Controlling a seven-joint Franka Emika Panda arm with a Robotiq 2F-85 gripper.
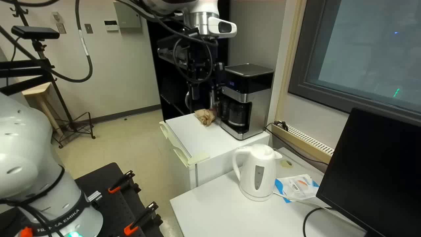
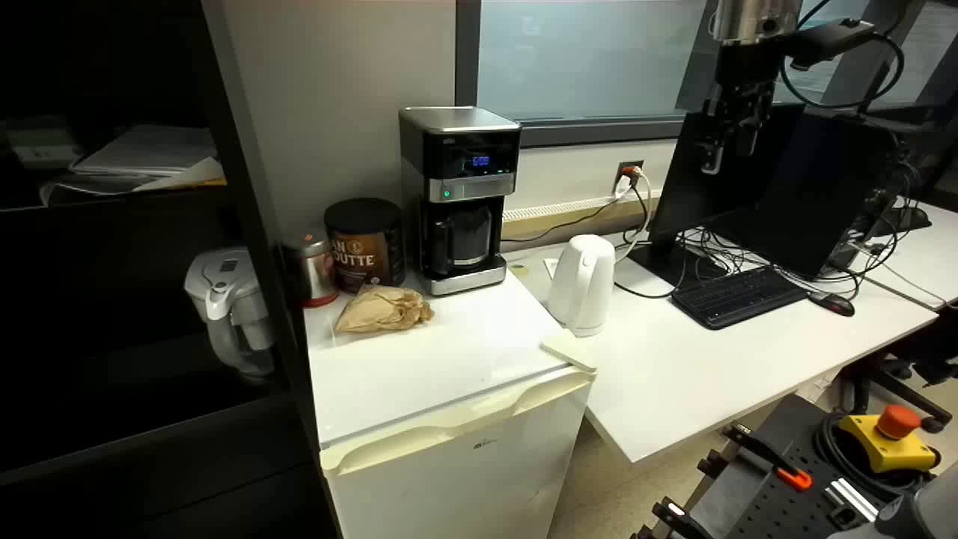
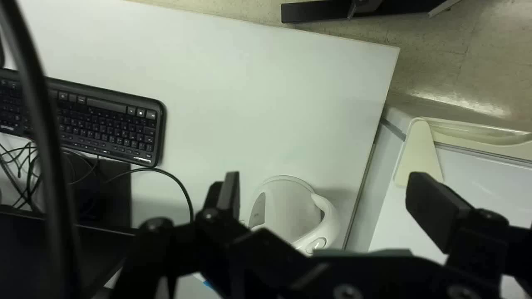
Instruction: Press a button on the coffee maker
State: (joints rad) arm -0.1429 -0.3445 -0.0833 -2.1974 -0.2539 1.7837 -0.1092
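The coffee maker is a black and silvery box with a flat top and a dark carafe in its front recess. In an exterior view its front shows a lit blue display and a green light on the silvery band. It is out of the wrist view. My gripper hangs high, fingers down, in front of the dark monitors and well apart from the coffee maker. In an exterior view the gripper overlaps the coffee maker's front edge. In the wrist view the gripper has widely parted fingers with nothing between them.
The coffee maker stands on a white mini fridge with a brown paper bag, a steel canister and a black coffee tub. A white kettle stands on the desk below the gripper, near a keyboard.
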